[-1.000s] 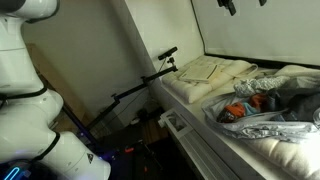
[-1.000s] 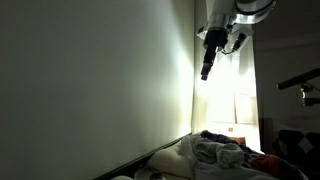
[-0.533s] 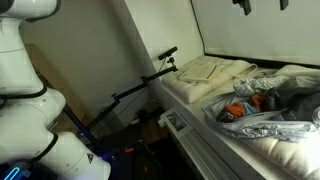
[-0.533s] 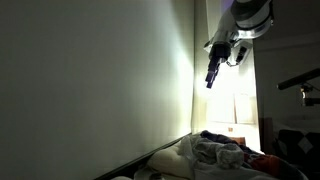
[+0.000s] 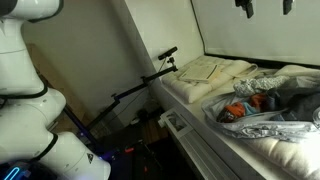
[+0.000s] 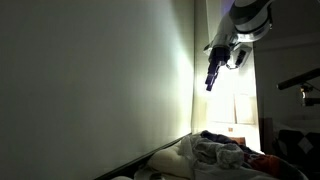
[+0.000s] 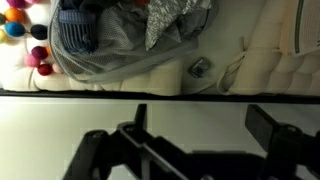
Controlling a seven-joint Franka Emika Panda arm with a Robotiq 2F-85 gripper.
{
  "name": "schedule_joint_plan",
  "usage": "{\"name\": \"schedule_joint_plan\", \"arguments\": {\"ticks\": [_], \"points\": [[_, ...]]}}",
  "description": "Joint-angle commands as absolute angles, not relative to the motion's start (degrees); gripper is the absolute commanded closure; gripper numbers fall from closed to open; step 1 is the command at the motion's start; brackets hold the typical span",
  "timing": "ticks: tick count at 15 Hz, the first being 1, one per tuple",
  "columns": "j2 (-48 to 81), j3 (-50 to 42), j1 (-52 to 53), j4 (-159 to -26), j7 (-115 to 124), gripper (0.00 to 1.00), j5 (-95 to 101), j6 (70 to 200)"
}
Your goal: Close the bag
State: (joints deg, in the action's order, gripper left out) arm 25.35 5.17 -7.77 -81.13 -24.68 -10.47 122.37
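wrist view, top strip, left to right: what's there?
coloured balls → the bag, translucent, with cloth and orange items inside → small grey object → cream padded surface

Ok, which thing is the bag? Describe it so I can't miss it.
On the white mattress lies a flat cream item. The bag sits next to it: crinkled, translucent grey plastic, with orange and red items showing through, unlike the opaque item.
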Motion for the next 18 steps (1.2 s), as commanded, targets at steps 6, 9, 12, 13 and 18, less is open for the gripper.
{"name": "schedule_joint_plan", "arguments": {"ticks": [6, 9, 12, 13, 18], "points": [[25.4, 4.8, -7.5, -80.8, -24.7, 0.00, -10.6, 122.2], [25.4, 4.8, -7.5, -80.8, -24.7, 0.00, -10.6, 122.2], [26.9, 5.0, -7.5, -78.5, -24.5, 0.00, -11.0, 121.0], [27.6, 4.9, -7.3, -77.5, -24.0, 0.00, -10.7, 120.4], [32.2, 4.8, -6.8, -70.9, -22.3, 0.00, -10.2, 117.5]]}}
